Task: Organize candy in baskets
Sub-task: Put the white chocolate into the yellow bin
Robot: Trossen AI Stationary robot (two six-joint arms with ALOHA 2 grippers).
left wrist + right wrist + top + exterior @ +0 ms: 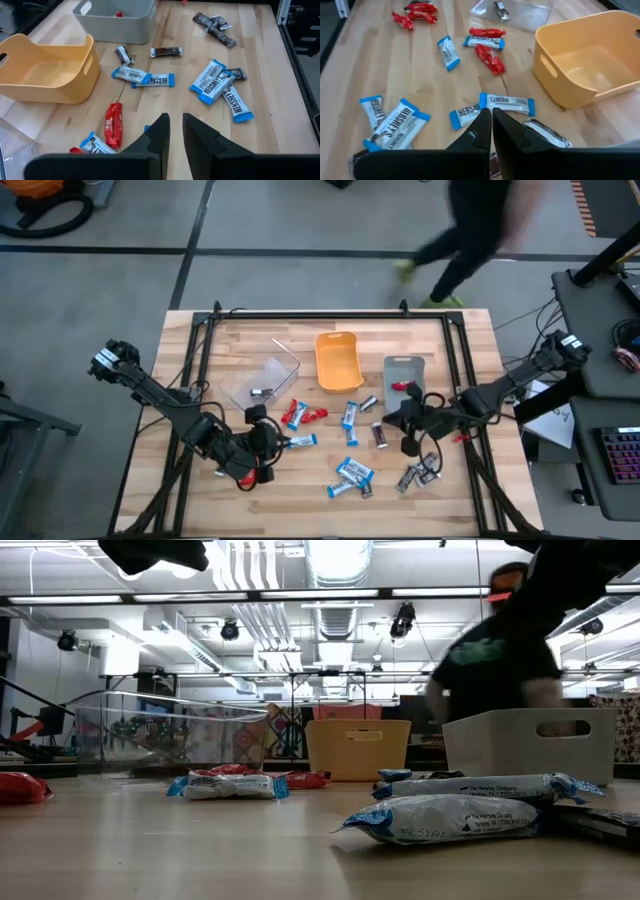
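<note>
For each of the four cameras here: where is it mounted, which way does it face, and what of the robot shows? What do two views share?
High view: overhead, looking straight down on the table; both arms show, left claw and right claw.
Low view: at tabletop height, looking level across blue-and-white candy bars towards the room; only dark arm parts at the top edge.
Left wrist view: on the left arm, facing the grey basket; own fingers show, slightly apart.
Right wrist view: on the right arm; own shut fingers.
Shared: both wrist views show the orange basket.
</note>
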